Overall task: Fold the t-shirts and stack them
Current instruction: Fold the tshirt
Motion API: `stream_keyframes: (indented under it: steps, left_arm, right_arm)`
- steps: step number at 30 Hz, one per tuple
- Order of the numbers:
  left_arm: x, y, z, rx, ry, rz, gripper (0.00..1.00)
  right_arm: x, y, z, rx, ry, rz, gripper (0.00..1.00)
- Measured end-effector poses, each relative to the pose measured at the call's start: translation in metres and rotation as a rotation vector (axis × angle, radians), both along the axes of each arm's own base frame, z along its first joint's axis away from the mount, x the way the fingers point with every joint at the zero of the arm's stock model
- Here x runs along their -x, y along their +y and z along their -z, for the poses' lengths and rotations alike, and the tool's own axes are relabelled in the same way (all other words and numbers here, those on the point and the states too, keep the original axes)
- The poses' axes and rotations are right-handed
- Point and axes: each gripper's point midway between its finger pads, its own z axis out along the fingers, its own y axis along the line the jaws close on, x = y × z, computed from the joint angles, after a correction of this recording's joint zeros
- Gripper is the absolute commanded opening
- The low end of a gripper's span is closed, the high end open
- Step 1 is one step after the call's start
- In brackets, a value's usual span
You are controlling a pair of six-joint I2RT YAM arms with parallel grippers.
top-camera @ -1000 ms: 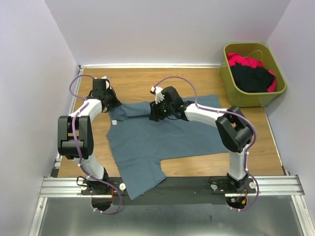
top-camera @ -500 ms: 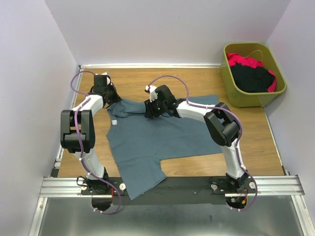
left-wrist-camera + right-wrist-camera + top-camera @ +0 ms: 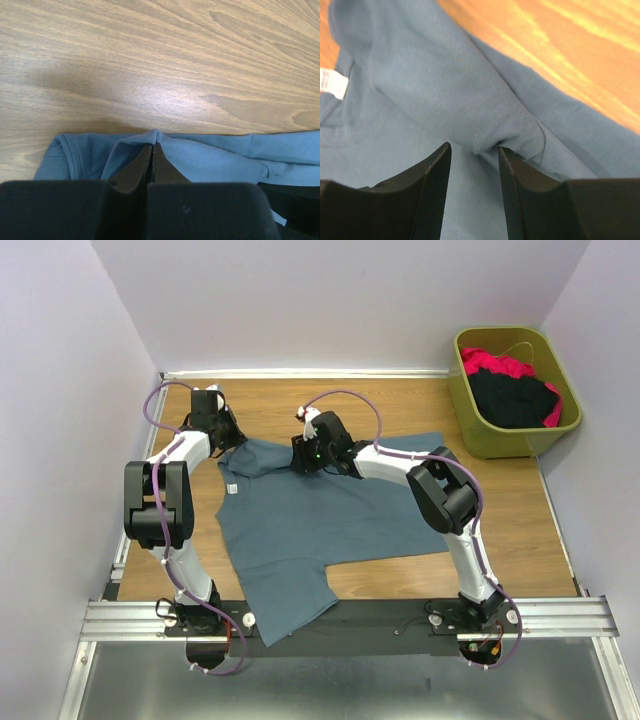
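Blue shirt (image 3: 310,530) lies flat, left of centre on the bench (image 3: 400,400), one corner lapping over the near edge. Left claw (image 3: 152,148) is pressed together on a raised pinch of the shirt's far hem, near the far left corner, probably to lift that side. Right claw (image 3: 471,150) is spread low over the sleeve (image 3: 520,135) fold, gripping nothing; likely lining up a grasp. Bare wood along the far and right edges gives folding room. Bin (image 3: 470,410) in the far right corner holds the other shirts (image 3: 512,400).
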Motion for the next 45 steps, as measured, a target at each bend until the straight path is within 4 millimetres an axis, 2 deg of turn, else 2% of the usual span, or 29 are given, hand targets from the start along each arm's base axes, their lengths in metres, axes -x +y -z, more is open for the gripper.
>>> stream_keyframes:
  steps: [10, 15, 19, 20, 22, 23, 26, 30, 37, 39, 42, 45]
  left_arm:
    - [-0.001, 0.001, 0.000, -0.007, -0.003, 0.001, 0.04]
    - [-0.001, 0.002, 0.001, -0.014, -0.003, 0.002, 0.05]
    - [-0.001, 0.003, 0.002, -0.019, -0.001, 0.001, 0.05]
    - [-0.001, 0.003, 0.002, -0.019, -0.001, 0.001, 0.05]
    - [-0.001, 0.003, 0.002, -0.022, -0.001, 0.001, 0.05]
    - [-0.001, 0.003, 0.002, -0.023, -0.001, 0.001, 0.05]
    - [-0.001, 0.003, 0.002, -0.023, -0.001, 0.000, 0.05]
    - [0.001, 0.003, 0.001, -0.024, 0.003, 0.000, 0.05]
    - [0.015, 0.003, -0.010, -0.023, -0.002, 0.001, 0.07]
    - [0.020, 0.003, -0.015, -0.023, -0.009, 0.000, 0.09]
    - [0.032, 0.003, -0.022, -0.025, -0.011, 0.001, 0.18]
    - [0.043, 0.004, -0.028, -0.032, -0.010, 0.001, 0.35]
  right_arm:
    - [-0.018, 0.000, -0.010, -0.047, -0.025, 0.120, 0.50]
    - [-0.019, 0.000, -0.010, -0.055, -0.020, 0.138, 0.49]
    - [-0.019, 0.001, -0.012, -0.063, -0.019, 0.138, 0.38]
    - [-0.019, 0.002, -0.012, -0.065, -0.017, 0.137, 0.29]
    - [-0.018, 0.003, -0.012, -0.071, -0.015, 0.131, 0.20]
    - [-0.018, 0.003, -0.013, -0.073, -0.014, 0.129, 0.13]
    - [-0.015, 0.004, -0.014, -0.081, -0.009, 0.120, 0.06]
    - [-0.005, 0.002, -0.020, -0.095, 0.009, 0.101, 0.04]
    - [0.010, 0.003, -0.044, -0.143, 0.049, 0.073, 0.04]
    - [0.015, 0.004, -0.048, -0.152, 0.073, 0.066, 0.04]
    - [0.024, 0.001, -0.044, -0.139, 0.129, 0.065, 0.05]
    - [0.031, -0.003, -0.037, -0.117, 0.176, 0.075, 0.05]
